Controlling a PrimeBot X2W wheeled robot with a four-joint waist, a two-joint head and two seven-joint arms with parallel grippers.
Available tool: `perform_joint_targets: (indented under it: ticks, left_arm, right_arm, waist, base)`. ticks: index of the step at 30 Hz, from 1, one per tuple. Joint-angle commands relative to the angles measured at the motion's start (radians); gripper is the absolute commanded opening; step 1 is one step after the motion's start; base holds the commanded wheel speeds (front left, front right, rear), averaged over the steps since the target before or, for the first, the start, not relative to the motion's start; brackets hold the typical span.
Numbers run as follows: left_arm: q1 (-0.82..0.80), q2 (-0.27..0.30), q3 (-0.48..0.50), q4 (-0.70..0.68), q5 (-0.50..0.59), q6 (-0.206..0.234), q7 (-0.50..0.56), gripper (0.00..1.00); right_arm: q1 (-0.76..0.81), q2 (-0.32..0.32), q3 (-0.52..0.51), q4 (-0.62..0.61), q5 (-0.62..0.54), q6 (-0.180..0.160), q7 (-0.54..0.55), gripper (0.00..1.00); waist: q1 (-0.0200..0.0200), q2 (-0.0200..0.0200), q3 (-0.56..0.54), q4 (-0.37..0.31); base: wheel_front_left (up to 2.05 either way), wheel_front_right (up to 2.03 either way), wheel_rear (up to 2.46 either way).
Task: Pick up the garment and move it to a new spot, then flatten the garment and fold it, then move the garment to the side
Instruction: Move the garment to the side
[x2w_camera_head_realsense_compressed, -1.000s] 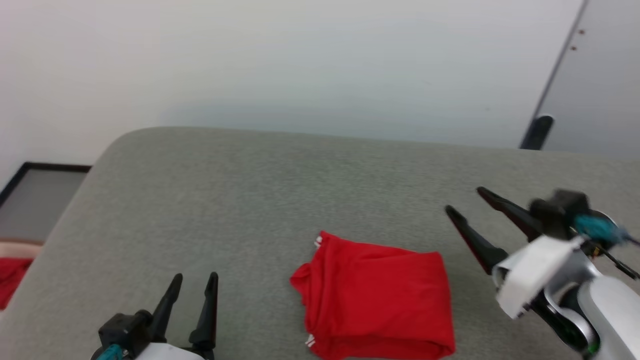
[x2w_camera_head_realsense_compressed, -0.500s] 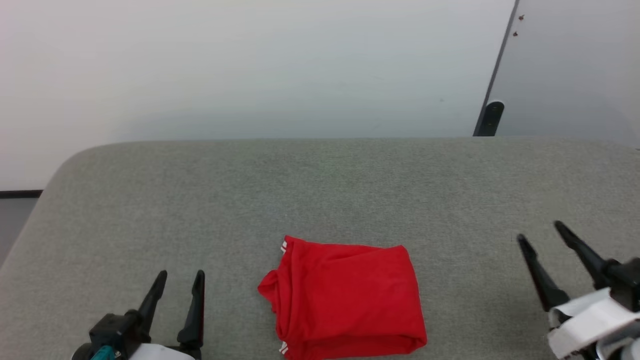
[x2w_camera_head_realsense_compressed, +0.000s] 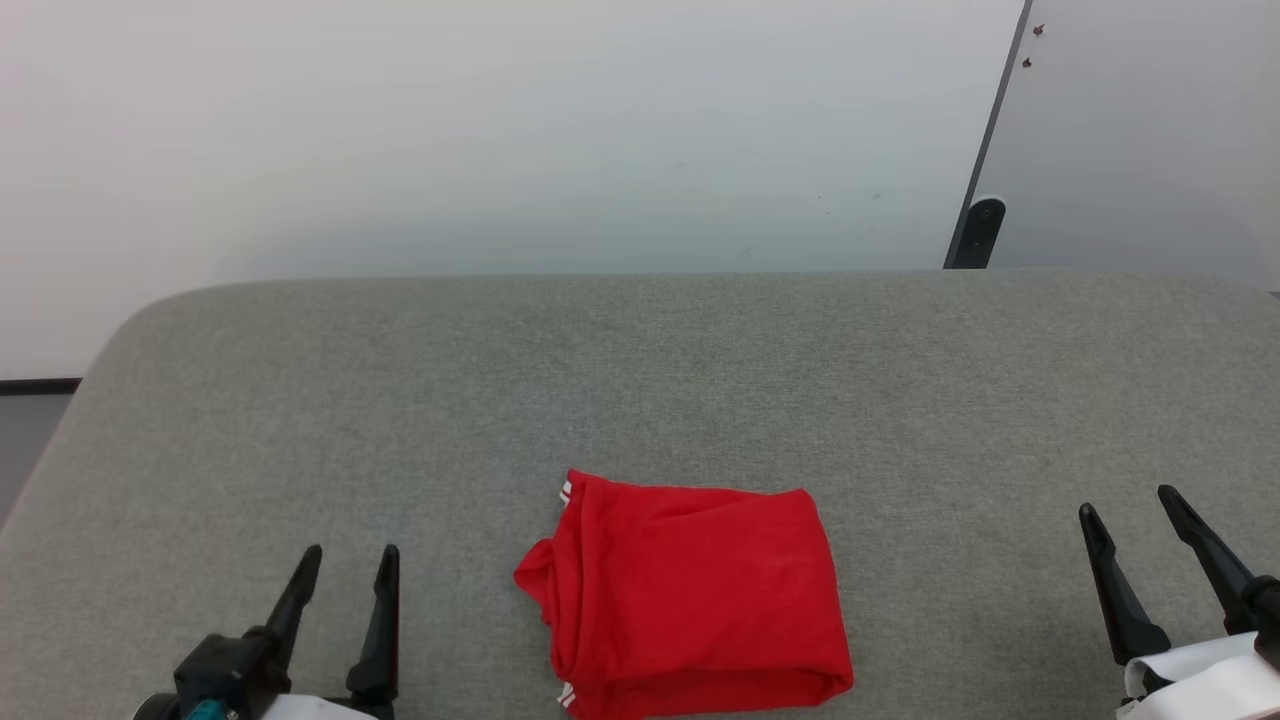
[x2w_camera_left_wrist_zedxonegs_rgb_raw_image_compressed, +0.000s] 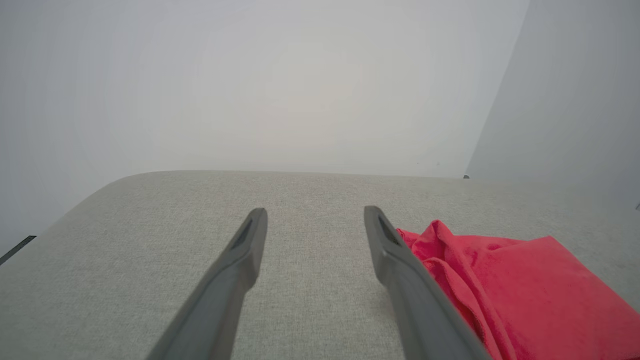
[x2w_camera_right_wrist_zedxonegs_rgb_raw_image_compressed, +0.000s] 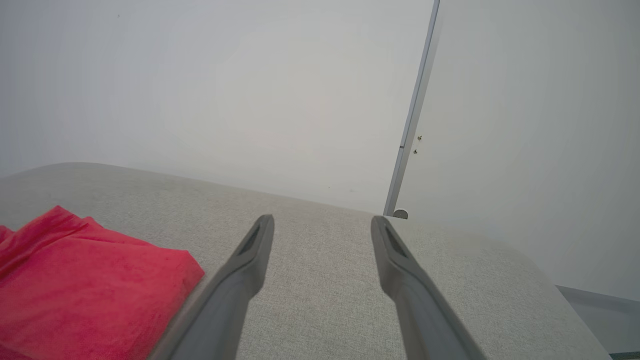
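Note:
The garment (x2w_camera_head_realsense_compressed: 690, 595) lies folded into a compact red rectangle near the front middle of the grey padded surface, with small bits of white trim at its left corners. It also shows as a red bundle (x2w_camera_left_wrist_zedxonegs_rgb_raw_image_compressed: 520, 290) at the right of the left wrist view and at the lower left (x2w_camera_right_wrist_zedxonegs_rgb_raw_image_compressed: 85, 295) of the right wrist view. My left gripper (x2w_camera_head_realsense_compressed: 350, 560) stands open at the lower left, well apart from the garment. My right gripper (x2w_camera_head_realsense_compressed: 1130, 505) is open at the lower right, nothing between its fingers. Both grippers (x2w_camera_left_wrist_zedxonegs_rgb_raw_image_compressed: 312, 217) (x2w_camera_right_wrist_zedxonegs_rgb_raw_image_compressed: 322, 225) hover over bare fabric.
The grey padded surface (x2w_camera_head_realsense_compressed: 640, 380) has rounded corners and ends at a pale wall. A dark vertical strip with a black foot (x2w_camera_head_realsense_compressed: 978, 232) stands behind the back right edge. Dark floor edge (x2w_camera_head_realsense_compressed: 40, 386) shows at the far left.
The head camera has swung, shifting the whole picture. My right gripper has drawn back from beside the garment to the lower right corner. The garment lies as it did.

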Motion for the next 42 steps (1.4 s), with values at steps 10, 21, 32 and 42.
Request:
perform_joint_targets:
  ticks: [10,21,32,42]
  left_arm:
    - [-0.015,-0.008,0.002,0.004,0.011,-0.003,0.0,1.0]
    - [0.012,-0.004,0.055,0.007,0.015,-0.003,0.0,1.0]
    - [-0.005,-0.026,0.006,0.023,0.006,-0.003,0.0,1.0]
    - [-0.074,-0.061,-0.05,0.033,-0.003,-0.003,0.0,1.0]
  right_arm:
    - [0.009,0.009,0.02,-0.002,-0.016,-0.002,-0.005,1.0]
    - [-0.09,0.025,0.182,0.055,0.056,-0.002,0.108,1.0]
    - [-0.178,-0.044,0.269,0.082,0.205,-0.001,0.569,1.0]
    - [-0.216,-0.055,0.273,0.104,0.246,-0.001,0.779,1.0]
  waist:
    - [0.0,0.0,-0.003,0.045]
    - [0.0,0.0,-0.019,0.149]
    - [0.0,0.0,0.014,0.227]
    - [0.0,0.0,0.127,0.272]
  base:
    - [0.0,0.0,0.0]
    - [0.0,0.0,0.0]
    - [0.0,0.0,0.0]
    - [0.0,0.0,0.0]
